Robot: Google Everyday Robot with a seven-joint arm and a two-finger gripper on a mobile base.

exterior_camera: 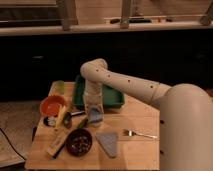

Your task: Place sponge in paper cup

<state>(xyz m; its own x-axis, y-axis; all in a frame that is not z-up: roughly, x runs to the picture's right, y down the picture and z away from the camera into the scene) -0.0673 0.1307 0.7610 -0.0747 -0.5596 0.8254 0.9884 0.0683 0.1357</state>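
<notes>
My gripper hangs straight down from the white arm over the wooden table, just in front of the green tray. A small blue-grey block, the sponge, shows at the gripper's tip, and I cannot tell whether it is held or resting on the table. The paper cup does not show clearly. It may be hidden behind the gripper. The larger flat grey-blue wedge lies on the table in front of the gripper.
A dark brown bowl is at the front left. An orange bowl and a yellow-green cup are at the left. A fork lies to the right. A brush and a yellow item lie near the left edge.
</notes>
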